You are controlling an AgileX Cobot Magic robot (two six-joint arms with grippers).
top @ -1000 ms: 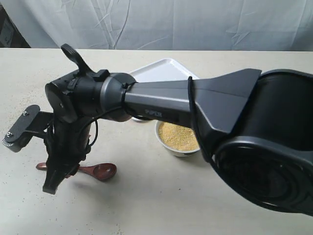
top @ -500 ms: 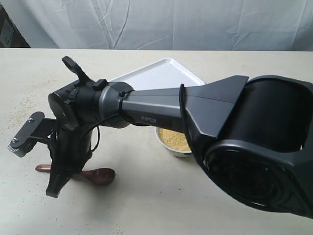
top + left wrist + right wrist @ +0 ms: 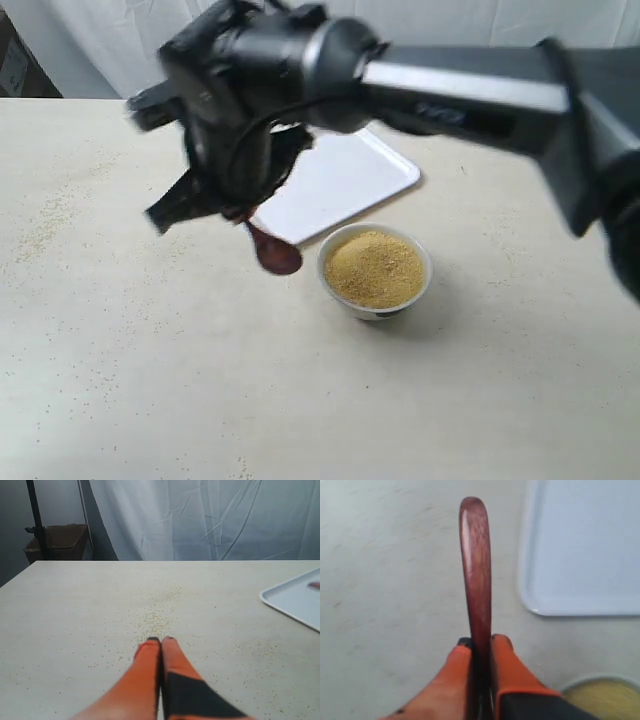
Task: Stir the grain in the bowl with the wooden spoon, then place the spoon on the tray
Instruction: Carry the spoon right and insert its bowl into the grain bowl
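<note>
Nearest, bare pale table (image 3: pixel 200 400), flecked with stray granules. Farther in and right of middle, the bowl (image 3: pixel 375 302): small, round, white, upright, with a dark mark at its near base. Filled almost to the rim with the grain (image 3: pixel 374 268), an uneven yellow-golden mass.

Just left of the bowl and apart from its rim, the wooden spoon (image 3: pixel 273 250), hanging from the right gripper (image 3: pixel 480 641). Long axis steeply tilted: oval end lowest, pointing down and toward the near right; thin handle rising toward the far left into the blurred black gripper body. Clamped tight on the spoon, with an orange fingertip (image 3: pixel 502 645) on either side of the dark glossy wood. In the right wrist view, seen edge-on and jutting well past the fingertips.

Beyond spoon and bowl, the tray (image 3: pixel 345 180): flat, white, set cornerwise on the table, its left part hidden behind the gripper. Farthest back, a white curtain (image 3: pixel 560 25).

Outside the exterior view, the left gripper (image 3: pixel 161 640): well above the table, jaws pressed flat against each other. Ahead of it, a scatter of loose granules (image 3: pixel 157 620); farther off, a corner of the tray; at the table's far end, a cardboard box (image 3: pixel 57 542) beside the curtain.
</note>
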